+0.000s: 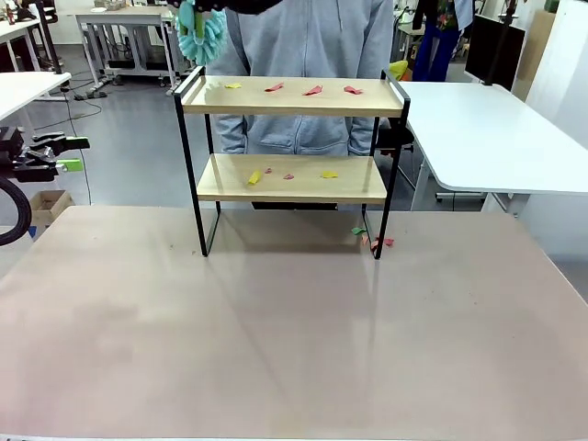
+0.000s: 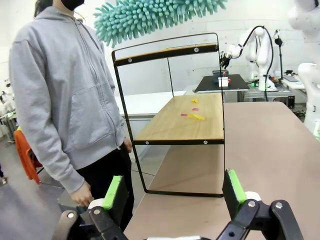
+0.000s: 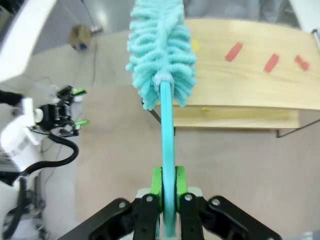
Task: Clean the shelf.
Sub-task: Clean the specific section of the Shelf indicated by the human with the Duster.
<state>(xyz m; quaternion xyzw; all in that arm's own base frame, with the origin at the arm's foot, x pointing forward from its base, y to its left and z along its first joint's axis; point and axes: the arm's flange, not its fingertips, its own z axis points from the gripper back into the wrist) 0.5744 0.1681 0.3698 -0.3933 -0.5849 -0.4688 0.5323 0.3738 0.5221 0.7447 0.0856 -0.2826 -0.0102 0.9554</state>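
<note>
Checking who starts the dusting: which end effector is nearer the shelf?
Right. The right end effector, shut on the duster, hangs over the shelf; the left end effector sits open, well off to the left of the table.

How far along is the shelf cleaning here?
Done: little; a few scraps lie on the table by the shelf leg. In hand: right gripper shut on the duster, above the top board's left end. Left: paper bits on both boards. Left gripper open, off to the side.
</note>
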